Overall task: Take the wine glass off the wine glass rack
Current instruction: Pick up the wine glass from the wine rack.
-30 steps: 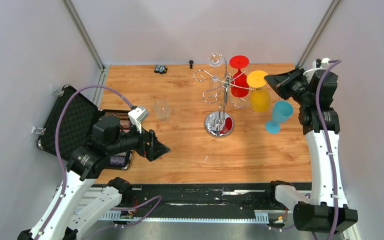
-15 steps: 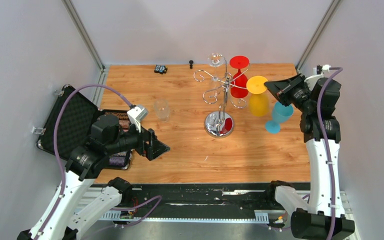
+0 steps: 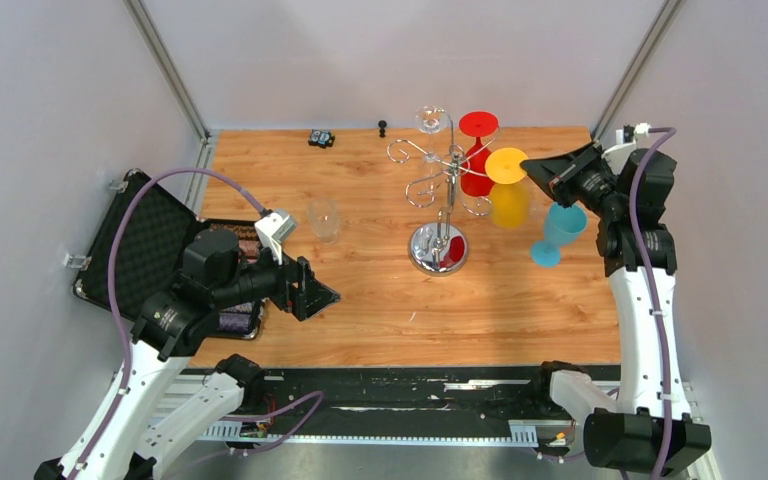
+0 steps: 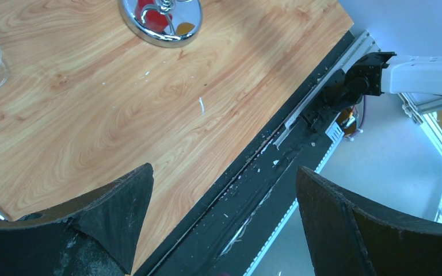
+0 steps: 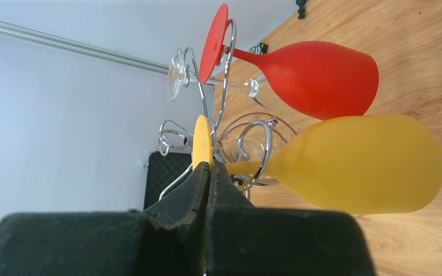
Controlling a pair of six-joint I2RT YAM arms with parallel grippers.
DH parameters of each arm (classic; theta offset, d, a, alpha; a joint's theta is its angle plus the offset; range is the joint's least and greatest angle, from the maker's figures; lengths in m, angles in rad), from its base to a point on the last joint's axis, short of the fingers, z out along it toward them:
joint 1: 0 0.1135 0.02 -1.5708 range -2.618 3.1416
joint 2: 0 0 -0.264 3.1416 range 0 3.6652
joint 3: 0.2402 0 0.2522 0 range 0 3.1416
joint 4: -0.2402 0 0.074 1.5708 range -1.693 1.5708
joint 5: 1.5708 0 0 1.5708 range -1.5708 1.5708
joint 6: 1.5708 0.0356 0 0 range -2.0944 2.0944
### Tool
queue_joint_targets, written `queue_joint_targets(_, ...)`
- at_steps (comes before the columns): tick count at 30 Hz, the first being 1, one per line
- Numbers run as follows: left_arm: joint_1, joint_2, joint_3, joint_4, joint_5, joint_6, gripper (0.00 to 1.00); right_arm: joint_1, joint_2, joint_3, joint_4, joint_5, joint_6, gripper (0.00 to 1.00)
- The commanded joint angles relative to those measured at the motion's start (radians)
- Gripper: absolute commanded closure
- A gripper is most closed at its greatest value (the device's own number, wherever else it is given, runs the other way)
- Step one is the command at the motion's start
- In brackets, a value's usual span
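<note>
The chrome wine glass rack [image 3: 438,250] stands at mid-table, its hook arms [image 5: 267,138] curling near my right gripper. A red wine glass [image 3: 478,172] [image 5: 322,77] and a clear one [image 3: 431,120] hang upside down on it. My right gripper [image 3: 530,168] [image 5: 209,168] is shut on the rim of the yellow wine glass's [image 3: 509,203] [image 5: 368,161] foot. That glass's stem lies at a chrome hook loop; I cannot tell whether it rests on it. My left gripper [image 3: 315,292] [image 4: 223,169] hangs open and empty over the table's near edge.
A teal wine glass [image 3: 560,228] sits on the table below the right wrist. A clear tumbler [image 3: 323,218] stands left of the rack. An open black case [image 3: 150,240] lies at the left edge. Small black items [image 3: 321,138] sit at the back.
My right gripper has shifted a little left, toward the rack, carrying the yellow glass with it. The left arm has not moved.
</note>
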Motion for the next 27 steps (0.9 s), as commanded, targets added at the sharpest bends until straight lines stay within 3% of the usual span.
queue_joint_targets(1,-0.004,-0.006,0.036,0.0,-0.007,-0.006,0.0,0.022,0.043,0.05,0.072,-0.021,0.036,1.0)
queue_joint_targets(27,-0.004,-0.012,0.05,-0.014,-0.007,-0.019,0.0,0.042,0.148,0.122,0.093,0.094,0.089,1.0)
